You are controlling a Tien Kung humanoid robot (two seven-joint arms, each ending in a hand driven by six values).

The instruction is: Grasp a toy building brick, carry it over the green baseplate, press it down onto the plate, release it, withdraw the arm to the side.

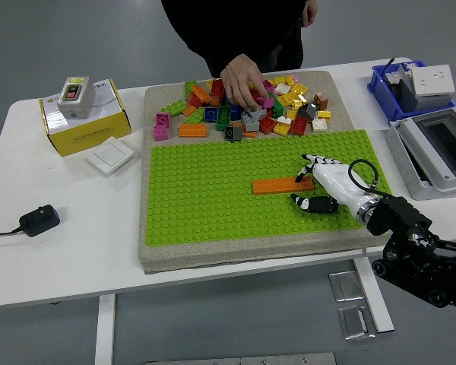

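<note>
Long flat orange plastic brick lay on the bumpy green plastic baseplate, right of the middle, flat, w/ its right end by the white robot right hand. Looked light, hard & stiff, prob. a bit slick on its smooth sides. Prob. not easy to break. Best taken by the two long sides near the middle, thumb on one side & fingers on the other, so no tipping. Needed a firm push from the top to click on, most likely.

Fingertips touched or nearly touched the right end of that brick; couldn't tell which. Thumb sat apart, just below, on the plate. Fingers spread loose, clamped on nothing. No left hand seen.

Plate rested on a grey-tan cloth pad on the white table. Behind the plate, on the pad: heap of small mixed-colour bricks. Person's hand reached down into that heap, fingers among the bricks.

Off to the far left: yellow cardboard box & black plug.
</note>
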